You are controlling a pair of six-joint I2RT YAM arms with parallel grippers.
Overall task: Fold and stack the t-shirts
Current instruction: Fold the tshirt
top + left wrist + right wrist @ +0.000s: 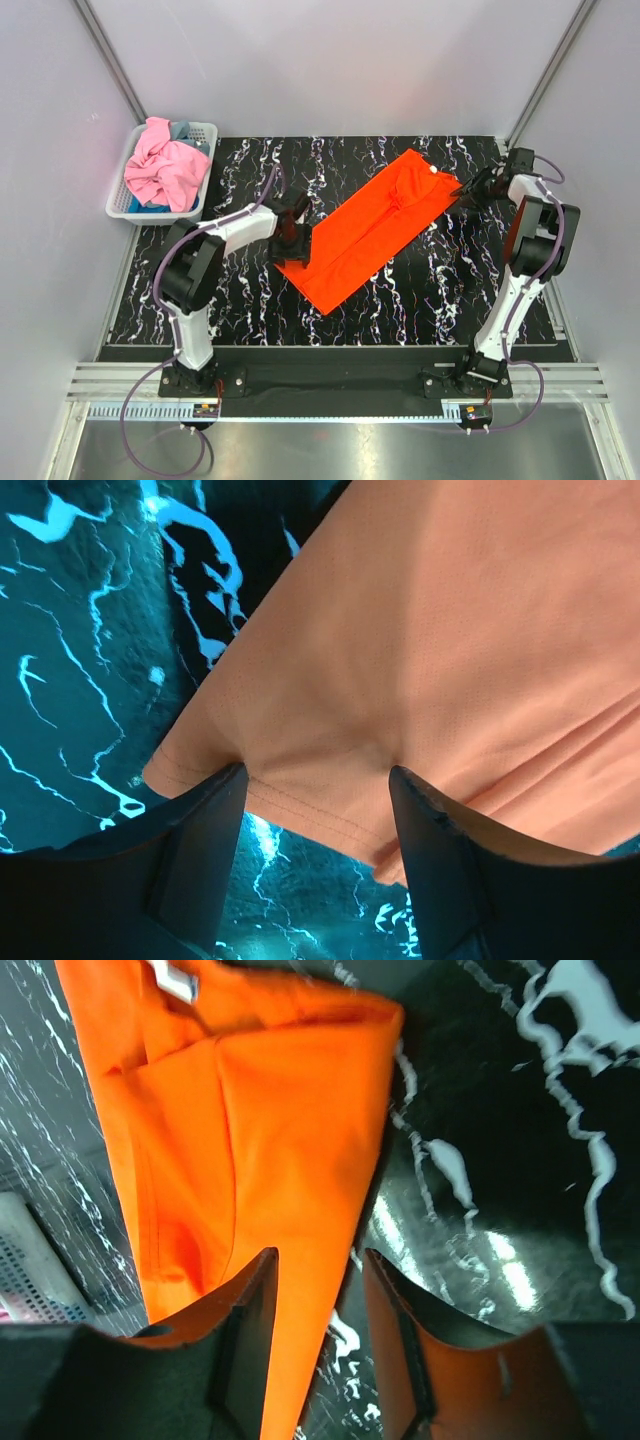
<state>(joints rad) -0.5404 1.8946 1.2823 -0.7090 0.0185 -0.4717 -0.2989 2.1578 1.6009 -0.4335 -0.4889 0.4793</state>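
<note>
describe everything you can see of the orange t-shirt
The orange t-shirt is plain bright orange, thin soft knit cloth. It is folded lengthwise into a long narrow strip with some creases. It lies flat and diagonal on the black marbled table, with the stitched hem toward the left arm and the collar end with a white label toward the right arm. The left gripper stands open astride the hem corner; the right gripper stands open at the collar end's edge. Whether their fingertips press the cloth cannot be told.

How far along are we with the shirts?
Done: orange shirt folded into a long strip. In hand: left pincer and right pincer open at its ends. Left: the cross folds, then pink shirt and blue shirt in the basket; nothing stacked.
</note>
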